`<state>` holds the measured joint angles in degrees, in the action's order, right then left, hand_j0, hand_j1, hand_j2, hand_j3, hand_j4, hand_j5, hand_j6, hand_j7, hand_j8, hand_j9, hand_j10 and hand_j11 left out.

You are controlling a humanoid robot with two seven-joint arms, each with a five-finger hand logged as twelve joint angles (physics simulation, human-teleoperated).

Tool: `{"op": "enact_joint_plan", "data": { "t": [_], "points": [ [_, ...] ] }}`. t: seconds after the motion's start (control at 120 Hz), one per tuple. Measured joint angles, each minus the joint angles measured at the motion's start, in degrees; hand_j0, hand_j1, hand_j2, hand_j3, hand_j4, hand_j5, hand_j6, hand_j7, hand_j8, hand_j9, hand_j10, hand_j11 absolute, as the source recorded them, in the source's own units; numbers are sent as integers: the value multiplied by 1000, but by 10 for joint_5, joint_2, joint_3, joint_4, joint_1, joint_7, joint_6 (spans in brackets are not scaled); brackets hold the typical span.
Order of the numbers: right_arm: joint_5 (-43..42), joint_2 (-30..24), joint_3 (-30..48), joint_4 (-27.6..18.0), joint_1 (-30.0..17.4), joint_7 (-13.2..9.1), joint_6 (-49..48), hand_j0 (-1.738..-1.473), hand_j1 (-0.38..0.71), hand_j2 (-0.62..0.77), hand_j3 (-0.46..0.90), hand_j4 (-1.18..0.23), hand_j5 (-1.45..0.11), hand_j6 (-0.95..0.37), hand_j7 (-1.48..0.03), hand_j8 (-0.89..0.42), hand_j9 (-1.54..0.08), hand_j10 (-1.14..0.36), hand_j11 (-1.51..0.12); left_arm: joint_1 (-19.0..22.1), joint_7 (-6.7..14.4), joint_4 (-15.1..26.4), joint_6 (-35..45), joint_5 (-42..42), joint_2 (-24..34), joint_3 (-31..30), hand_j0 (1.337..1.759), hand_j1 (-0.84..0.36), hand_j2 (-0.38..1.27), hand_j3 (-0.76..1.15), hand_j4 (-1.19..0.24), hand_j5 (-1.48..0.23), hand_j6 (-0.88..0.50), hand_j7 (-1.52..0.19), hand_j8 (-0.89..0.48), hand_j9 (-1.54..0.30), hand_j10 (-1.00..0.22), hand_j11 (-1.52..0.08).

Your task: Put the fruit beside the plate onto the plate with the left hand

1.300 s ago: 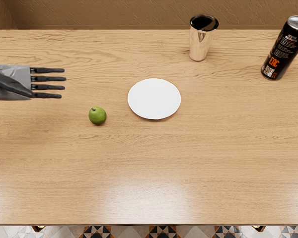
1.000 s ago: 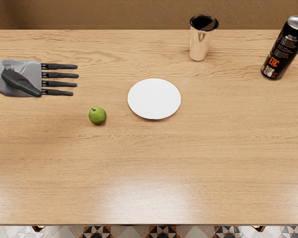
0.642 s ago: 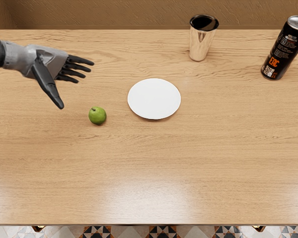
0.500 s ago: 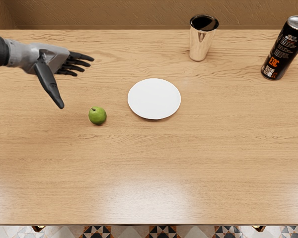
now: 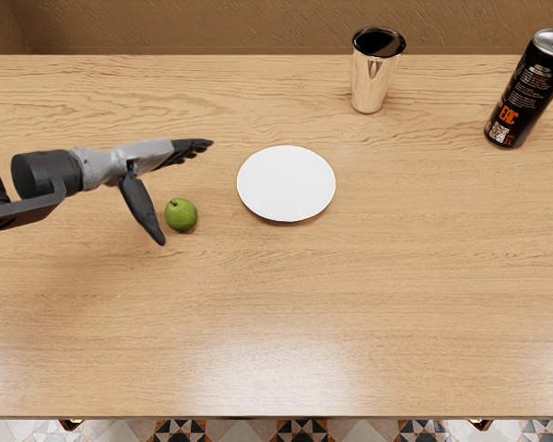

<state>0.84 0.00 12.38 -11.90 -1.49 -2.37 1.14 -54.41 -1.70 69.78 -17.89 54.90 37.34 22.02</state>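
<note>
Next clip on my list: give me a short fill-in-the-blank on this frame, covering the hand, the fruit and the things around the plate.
1. The ____ fruit lies on the table, to the picture's left of the white plate.
2. The left hand, close beside the fruit, is open and holds ____.
3. Of the metal cup and the black can, the ____ stands nearer the plate.

Missing words: green; nothing; cup.
</note>
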Motion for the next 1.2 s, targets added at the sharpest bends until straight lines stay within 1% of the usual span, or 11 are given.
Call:
{"op": "enact_joint_plan", "data": {
  "t": [0.067, 0.133, 0.258, 0.375, 0.542, 0.683, 0.733, 0.833, 0.942, 1.042, 1.2],
  "points": [
    [0, 0, 0, 0, 0, 0, 0, -1658, -314, -6, 0, -29, -38, -29, -38, -29, -38, -29, -38, 18, -17, 0, 35, 25, -6, 0, 1658, 349, 2, 0, -3, 0, -3, 0, -3, 0, -2, 0],
    [0, 0, 0, 0, 0, 0, 0, -1658, -314, -6, 0, -29, -38, -29, -38, -29, -38, -29, -38, 26, -32, -1, 59, 37, -11, 0, 1658, 349, 2, 0, -3, 0, -3, 0, -3, 0, -2, 0],
    [0, 0, 0, 0, 0, 0, 0, -1658, -314, -6, 0, -29, -38, -29, -38, -29, -38, -29, -38, 36, -47, -9, 82, 44, -16, -1, 1658, 339, 4, 0, -11, -12, -12, -11, -12, -11, -11, -11],
    [0, 0, -1, 0, 0, 0, 0, -1658, -314, -6, 0, -29, -38, -29, -38, -29, -38, -29, -38, 63, -63, -12, 89, 48, -10, -1, 1658, 246, 20, 0, -89, -113, -90, -113, -90, -112, -89, -112],
    [-1, 0, -1, 1, 0, 0, 0, -1658, -314, -6, 0, -29, -38, -29, -38, -29, -38, -29, -38, 72, -72, -15, 90, 48, -7, -1, 1658, 120, 41, 0, -196, -251, -197, -251, -196, -251, -195, -250],
    [-1, 0, -1, 1, 0, 0, 0, -1658, -314, -6, 0, -29, -38, -29, -38, -29, -38, -29, -38, 76, -102, -35, 90, 49, -12, -1, 1658, 52, 53, 0, -253, -325, -254, -325, -254, -325, -252, -325],
    [-1, 0, -1, 1, 0, 0, 0, -1658, -314, -6, 0, -29, -38, -29, -38, -29, -38, -29, -38, 76, -117, -41, 91, 51, -13, -1, 1658, 35, 56, 0, -267, -343, -268, -343, -268, -343, -267, -343],
    [-1, 0, -1, 2, 0, 0, 0, -1658, -314, -6, 0, -29, -38, -29, -38, -29, -38, -29, -38, 79, -147, -47, 94, 54, -10, -1, 1658, 10, 61, 0, -288, -370, -289, -370, -289, -370, -287, -370],
    [-1, 0, -1, 2, 0, 0, 0, -1658, -314, -6, 0, -29, -38, -29, -38, -29, -38, -29, -38, 88, -170, -50, 117, 67, -11, -10, 1658, -10, 64, 0, -305, -393, -306, -393, -306, -392, -305, -392],
    [-1, 0, -1, 2, 0, 0, 0, -1658, -314, -6, 0, -29, -38, -29, -38, -29, -38, -29, -38, 89, -181, -53, 125, 72, -14, -15, 1658, -28, 68, 0, -321, -413, -322, -413, -322, -412, -320, -412],
    [-1, 0, -1, 2, 0, 0, 0, -1658, -314, -6, 0, -29, -38, -29, -38, -29, -38, -29, -38, 83, -185, -66, 129, 74, -15, -30, 1658, -80, 77, 0, -364, -469, -365, -468, -364, -468, -363, -468]
  ]
}}
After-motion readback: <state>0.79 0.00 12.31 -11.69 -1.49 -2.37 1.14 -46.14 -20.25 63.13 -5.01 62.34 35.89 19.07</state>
